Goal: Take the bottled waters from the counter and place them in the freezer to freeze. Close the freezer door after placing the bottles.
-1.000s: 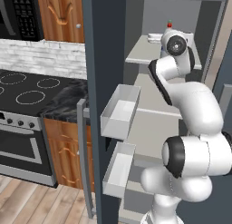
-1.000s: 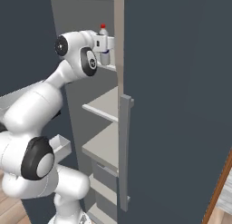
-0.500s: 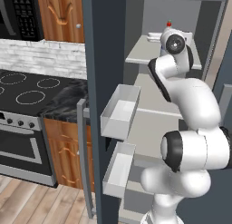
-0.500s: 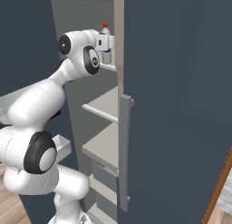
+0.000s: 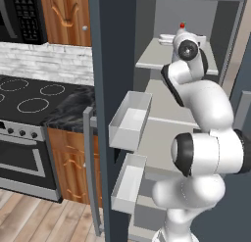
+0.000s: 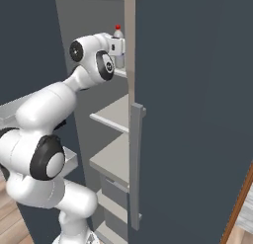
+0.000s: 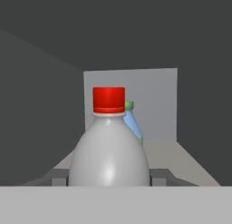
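Observation:
My gripper (image 7: 108, 177) is shut on the red-capped, whitish bottled water (image 7: 108, 150), which stands upright between the finger tips (image 7: 59, 177). Right behind it, on the light grey upper shelf (image 7: 186, 157) of the freezer (image 5: 196, 20), stands the green-capped bottle (image 7: 132, 121). Whether the held bottle touches the shelf I cannot tell. From the base, the red cap (image 5: 182, 25) (image 6: 117, 27) peeks above the hand at the top shelf. The freezer door (image 5: 112, 60) is swung open on the left, its white bins (image 5: 130, 119) facing the arm. The counter (image 5: 68, 113) lies left of the door.
A black stovetop (image 5: 29, 94) and an oven sit left of the counter, with wooden cabinets (image 5: 66, 15) above. On the right a tall dark panel with a grey vertical handle (image 6: 134, 164) stands close beside the arm. Lower freezer shelves (image 6: 116, 114) lie under my arm.
My hand with the red-capped bottle has edged slightly up and deeper over the top shelf. The grip is unchanged.

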### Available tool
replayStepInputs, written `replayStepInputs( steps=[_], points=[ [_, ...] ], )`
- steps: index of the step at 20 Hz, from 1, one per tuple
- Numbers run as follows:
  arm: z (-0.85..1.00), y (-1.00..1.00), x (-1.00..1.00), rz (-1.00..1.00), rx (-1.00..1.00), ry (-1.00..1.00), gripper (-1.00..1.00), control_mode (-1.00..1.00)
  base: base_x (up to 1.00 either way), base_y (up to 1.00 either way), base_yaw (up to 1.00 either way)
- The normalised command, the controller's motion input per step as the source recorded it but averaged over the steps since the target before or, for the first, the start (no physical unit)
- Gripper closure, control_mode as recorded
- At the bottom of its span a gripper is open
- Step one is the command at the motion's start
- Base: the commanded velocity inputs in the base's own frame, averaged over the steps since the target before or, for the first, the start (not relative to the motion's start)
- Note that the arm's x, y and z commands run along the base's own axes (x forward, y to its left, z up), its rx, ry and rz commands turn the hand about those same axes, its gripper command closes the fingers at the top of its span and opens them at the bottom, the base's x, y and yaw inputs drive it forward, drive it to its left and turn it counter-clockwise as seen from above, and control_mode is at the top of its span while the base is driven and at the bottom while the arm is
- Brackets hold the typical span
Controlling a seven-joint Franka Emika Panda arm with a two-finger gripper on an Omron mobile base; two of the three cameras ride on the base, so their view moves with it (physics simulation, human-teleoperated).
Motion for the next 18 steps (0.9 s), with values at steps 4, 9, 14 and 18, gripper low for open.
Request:
replayStepInputs(
  steps=[4, 9, 14, 18],
  points=[
    [-0.16, -0.04, 0.28, 0.0, 0.0, 0.0, 1.0, -1.0, 0.0, 0.0, 0.0],
    [-0.22, -0.01, 0.22, 0.0, -0.01, -0.04, 1.0, -1.0, 0.0, 0.0, 0.0],
    [-0.26, -0.04, 0.2, 0.0, -0.03, -0.07, 1.0, -1.0, 0.0, 0.0, 0.0],
    [-0.2, 0.0, 0.14, 0.0, -0.04, -0.03, 1.0, -1.0, 0.0, 0.0, 0.0]
  ],
)
